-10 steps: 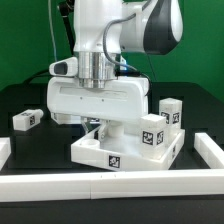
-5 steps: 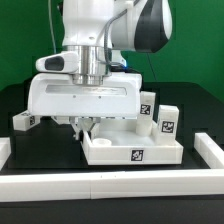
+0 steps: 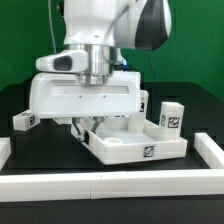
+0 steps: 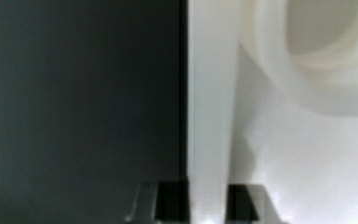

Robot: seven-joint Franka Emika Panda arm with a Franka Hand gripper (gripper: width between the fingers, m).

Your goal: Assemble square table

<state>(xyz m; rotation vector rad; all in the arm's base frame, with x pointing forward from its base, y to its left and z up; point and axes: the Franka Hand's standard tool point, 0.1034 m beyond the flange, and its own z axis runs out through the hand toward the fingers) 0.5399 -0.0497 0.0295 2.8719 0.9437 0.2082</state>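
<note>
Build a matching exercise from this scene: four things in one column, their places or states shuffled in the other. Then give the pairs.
Things
1. table top
2. gripper
3. long border bar
4. lone leg

Places or states
A. at the exterior view's left, apart from the top
B. shut on a white rim
C. lying along the near edge, in front of the top
D. held by its rim

Pairs: 1-D, 2-B, 3-C, 4-A

Wrist view blurred; tabletop (image 4: 291, 120) runs past the frame, fingertips (image 4: 172, 200) cut by its edge. Exterior view: arm housing (image 3: 85, 98) hides part of one leg (image 3: 146, 104).
</note>
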